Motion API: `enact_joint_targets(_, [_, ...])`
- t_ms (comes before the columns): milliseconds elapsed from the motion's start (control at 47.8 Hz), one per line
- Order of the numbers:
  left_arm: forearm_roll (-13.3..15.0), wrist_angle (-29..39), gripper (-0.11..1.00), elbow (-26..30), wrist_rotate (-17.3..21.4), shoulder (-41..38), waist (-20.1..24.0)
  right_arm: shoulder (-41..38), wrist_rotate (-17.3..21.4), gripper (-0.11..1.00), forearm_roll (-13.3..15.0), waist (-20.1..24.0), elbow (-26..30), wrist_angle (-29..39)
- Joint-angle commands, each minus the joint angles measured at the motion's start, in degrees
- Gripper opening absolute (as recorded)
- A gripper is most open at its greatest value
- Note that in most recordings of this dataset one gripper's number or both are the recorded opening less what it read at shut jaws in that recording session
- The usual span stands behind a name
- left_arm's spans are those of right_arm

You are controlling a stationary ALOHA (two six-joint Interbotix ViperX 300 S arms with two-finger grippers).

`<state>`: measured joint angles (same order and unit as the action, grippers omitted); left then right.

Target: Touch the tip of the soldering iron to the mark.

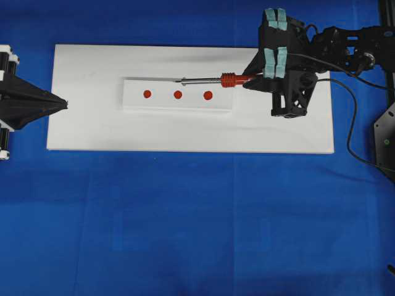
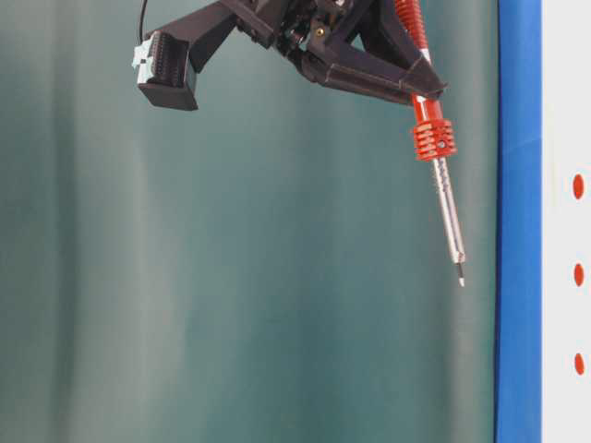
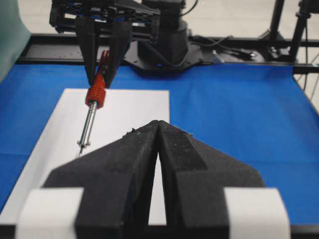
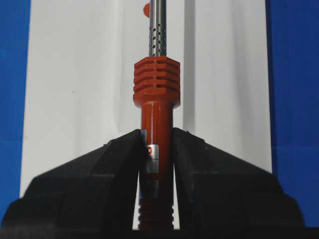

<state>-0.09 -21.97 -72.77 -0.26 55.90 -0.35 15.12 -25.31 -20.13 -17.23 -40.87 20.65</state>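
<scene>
- soldering iron (image 1: 213, 79) is held off the surface, over the far part of the white board (image 1: 86, 132), shaft running roughly parallel to the board's long edges and sloping down toward its tip.
- tip (image 2: 460, 272) hangs in air, not yet touching anything; from overhead it sits just over the far edge of the raised white strip (image 1: 139, 102), straight behind the middle red mark (image 1: 178, 94).
- right gripper (image 4: 156, 154) pinches the red handle behind the ribbed collar (image 4: 156, 82). Judgement: a grip that far back leaves the shaft clear so the tip can be sighted and angled down.
- three red marks in a row along the strip; middle red mark is nearest to the tip. Which one is the target I can't tell.
- black cord (image 1: 349, 129) trails off the board's right end, slack, not snagged as far as I can see.
- left gripper (image 3: 158, 130) parked at the board's left end, fingers pressed together, holding nothing, well apart from the iron.
- next, as I read it: lower and shift the tip toward the near side onto a mark; main risk is the long lever arm amplifying wrist error.
</scene>
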Motion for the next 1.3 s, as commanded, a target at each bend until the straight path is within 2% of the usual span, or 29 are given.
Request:
enact_joint_targets(0, [-0.09,-0.53,0.02,0.62,-0.09,-0.35,-0.09,-0.18,0.09,0.06,0.0,-0.18,0.62,-0.44])
enact_joint_targets(586, [-0.09,-0.53,0.02,0.62,-0.09,-0.44,-0.09,-9.14,-0.09,0.06,-0.09,-0.09,0.53,-3.08])
enact_joint_targets(1276, [-0.09,-0.44,0.02,0.62,-0.09,-0.44,-0.09,-9.67,0.09,0.06,-0.18,-0.09,-0.35,-3.78])
